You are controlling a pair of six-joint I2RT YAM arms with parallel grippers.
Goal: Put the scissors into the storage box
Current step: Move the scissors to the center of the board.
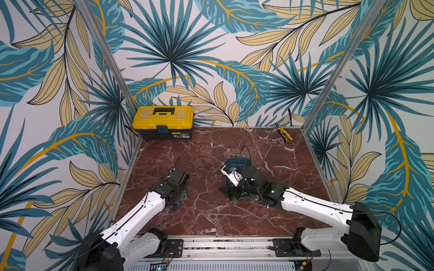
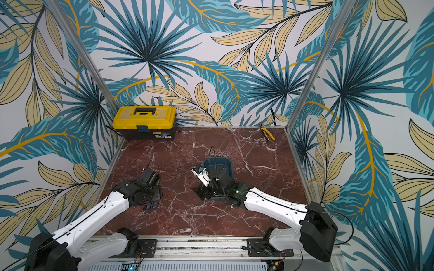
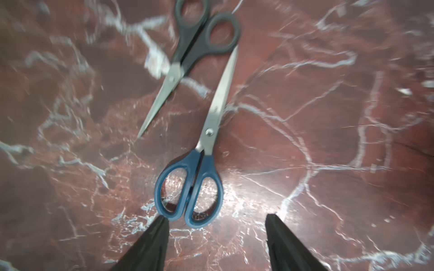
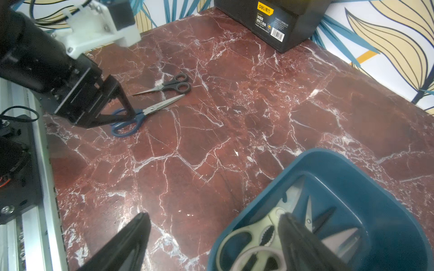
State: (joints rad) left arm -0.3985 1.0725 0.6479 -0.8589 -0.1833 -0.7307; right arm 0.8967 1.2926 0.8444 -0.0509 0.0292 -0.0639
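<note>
We look onto a red-brown marble counter (image 1: 211, 218) veined with white. At its far left corner stands a yellow-and-black toolbox (image 1: 163, 122), lid shut, black handle folded flat, a blue latch at the front. The right wrist view catches the toolbox (image 4: 279, 25) from low down, with a barcode label on its black base. Small yellow-handled pliers (image 1: 284, 134) lie near the far right corner, well apart from it. Teal-and-tan leaf wallpaper (image 1: 171, 58) covers the walls, aluminium posts (image 1: 110, 58) rise at the far corners, and an aluminium rail (image 1: 223, 245) runs along the near edge.
</note>
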